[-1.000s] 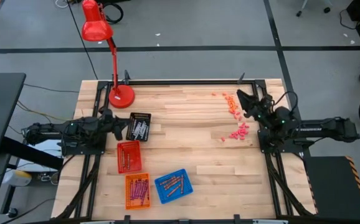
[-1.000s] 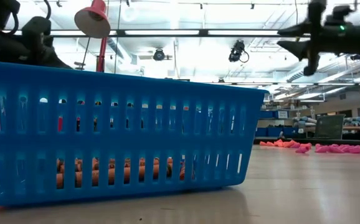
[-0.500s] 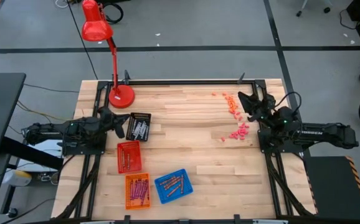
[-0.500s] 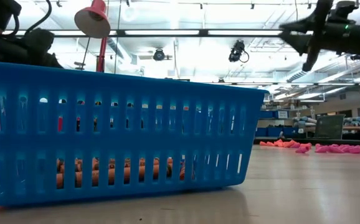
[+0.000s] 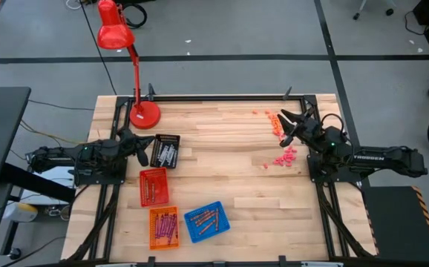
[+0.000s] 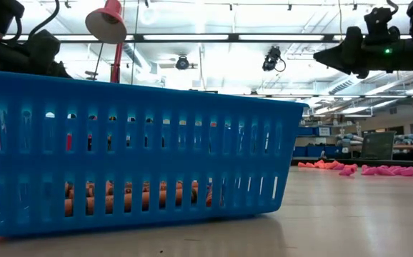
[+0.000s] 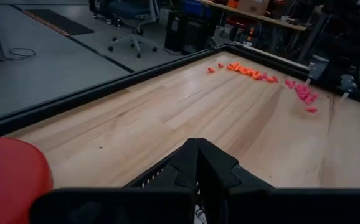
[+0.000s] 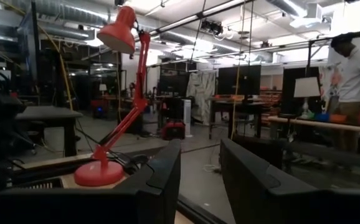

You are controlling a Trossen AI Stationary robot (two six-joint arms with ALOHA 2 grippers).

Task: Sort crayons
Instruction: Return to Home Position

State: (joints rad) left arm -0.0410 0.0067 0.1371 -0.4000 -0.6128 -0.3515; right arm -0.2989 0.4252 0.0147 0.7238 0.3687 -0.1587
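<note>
The crayons lie sorted by colour in four small baskets at the table's left: grey ones in the black basket [image 5: 165, 150], dark red in the red basket [image 5: 154, 186], magenta in the orange basket [image 5: 163, 227], brown-orange in the blue basket [image 5: 206, 221]. The low view shows the blue basket [image 6: 135, 164] close up. My left gripper [image 5: 146, 140] is shut and empty, level at the black basket's left edge [image 7: 152, 179]. My right gripper [image 5: 286, 126] hangs open and empty in the air at the table's right, above the small orange bits [image 5: 274, 122]. Its two fingers [image 8: 161, 174] stand apart.
A red desk lamp stands with its base [image 5: 144, 113] at the far left, just beyond the black basket. Small pink bits [image 5: 285, 157] and orange bits lie scattered at the right near my right arm. Bare wood lies between the baskets and the bits.
My right gripper has rolled about its own axis: one finger pointed down in the low view, and now the fingers lie level. It has also sunk slightly. The baskets and bits have stayed where they were.
</note>
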